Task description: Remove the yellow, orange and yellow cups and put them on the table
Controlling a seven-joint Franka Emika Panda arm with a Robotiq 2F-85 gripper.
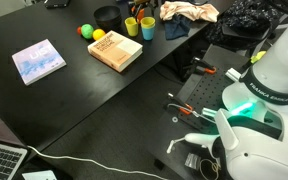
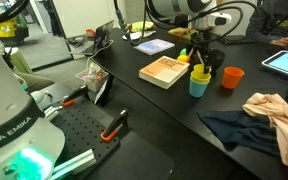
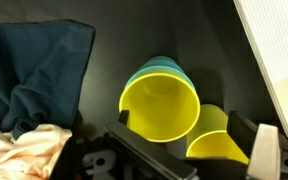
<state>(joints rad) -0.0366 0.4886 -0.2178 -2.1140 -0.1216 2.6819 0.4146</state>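
Black and matte, the table [image 2: 174, 115] fills both exterior views, with the white robot base [image 2: 14, 130] closest to the camera at its edge. Nearest on the surface lie a crumpled dark blue cloth [image 2: 239, 128] and, just beside it, a pale cloth [image 2: 279, 110]. Past them a blue cup [image 2: 200, 87] stands upright near the corner of a tan book [image 2: 164, 71], and a yellow cup [image 3: 162, 108] sits nested inside it, its rim showing above the blue wall. A second yellow cup [image 3: 219, 140] appears in the wrist view just beside that pair, on the side toward the book; whether it touches the blue cup cannot be told. An orange cup [image 2: 231, 77] stands alone on the table on the other side of the blue cup, apart from it. The tool [image 2: 201, 62] hangs directly over the nested cups, pointing down. In the wrist view its fingers [image 3: 267, 155] sit at opposite sides of the lower edge, so it looks spread wide and grips nothing. Farther back lies a blue-covered book [image 2: 154, 46].
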